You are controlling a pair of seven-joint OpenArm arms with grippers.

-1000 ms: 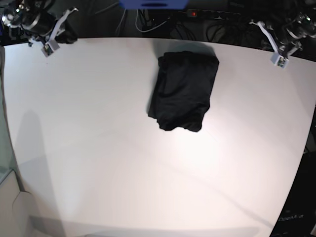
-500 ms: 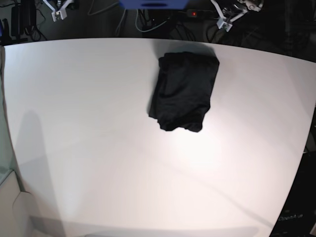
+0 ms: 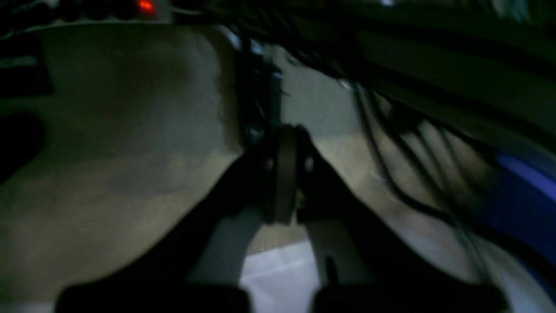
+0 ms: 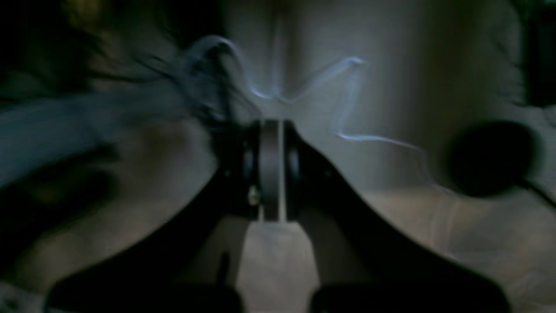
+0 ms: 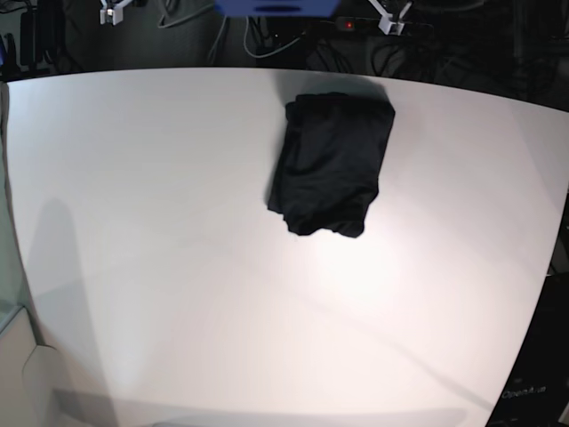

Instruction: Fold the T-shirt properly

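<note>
We see the T-shirt lying folded into a compact dark bundle on the white table, toward the far edge and a little to the right of the middle in the base view. Its far end looks squared off, while the near edge is uneven and rumpled. Nothing touches it.

Both arms are well apart from the shirt, up beyond the far edge of the table. In the base view we make out only small white tips: the left gripper at the top right of centre, the right gripper at the top left.

From the left wrist view, we see the left gripper with its jaws pressed together and nothing between them; dark cables and a small red light lie blurred behind it. From the right wrist view, the right gripper likewise has its jaws closed flat against each other, holding nothing, with a pale looping cable smeared by blur beyond it.
</note>
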